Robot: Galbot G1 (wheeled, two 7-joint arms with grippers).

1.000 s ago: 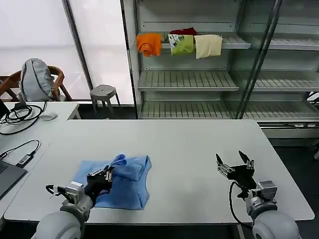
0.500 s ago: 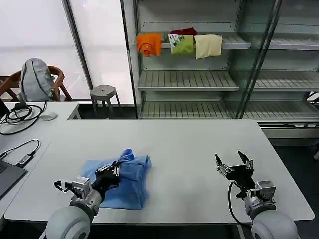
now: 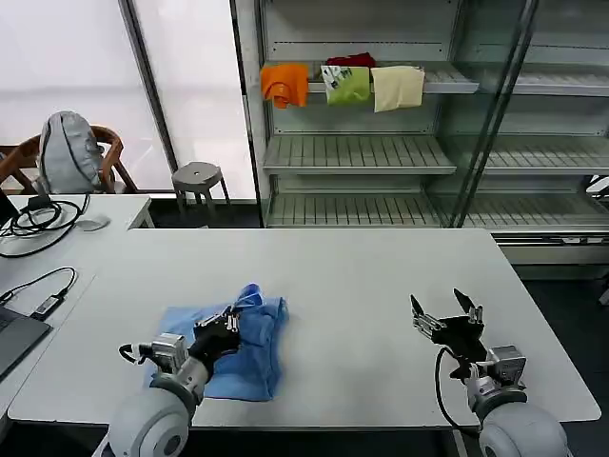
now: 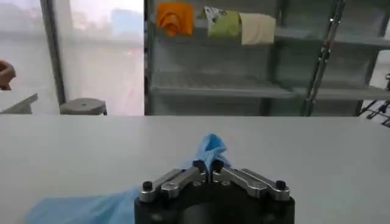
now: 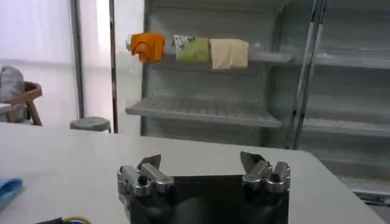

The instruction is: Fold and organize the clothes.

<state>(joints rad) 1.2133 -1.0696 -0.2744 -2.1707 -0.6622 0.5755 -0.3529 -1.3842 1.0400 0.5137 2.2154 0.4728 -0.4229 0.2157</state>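
Note:
The light sky-blue T-shirt [image 3: 249, 350] lies partly folded on the white table [image 3: 352, 286], near the front left. My left gripper [image 3: 231, 317] is shut on a bunched fold of the T-shirt [image 4: 210, 149] and holds it a little above the rest of the cloth. In the left wrist view the left gripper [image 4: 206, 165] has its tips pinched together with blue fabric rising between them. My right gripper [image 3: 443, 308] stands open above the table at the front right, apart from the shirt. The right gripper [image 5: 201, 163] has nothing between its fingers.
A laptop corner, cables [image 3: 43, 295] and a mouse lie on the adjoining table at the left. Behind the table stand glass-fronted shelves [image 3: 362, 152] with orange [image 3: 285, 84], green and cream folded garments. A stool [image 3: 197, 178] and a chair with a backpack [image 3: 67, 152] sit at the back left.
My left gripper has carried the pinched fold to the right, over the shirt, which now looks narrower. The right arm has stayed still.

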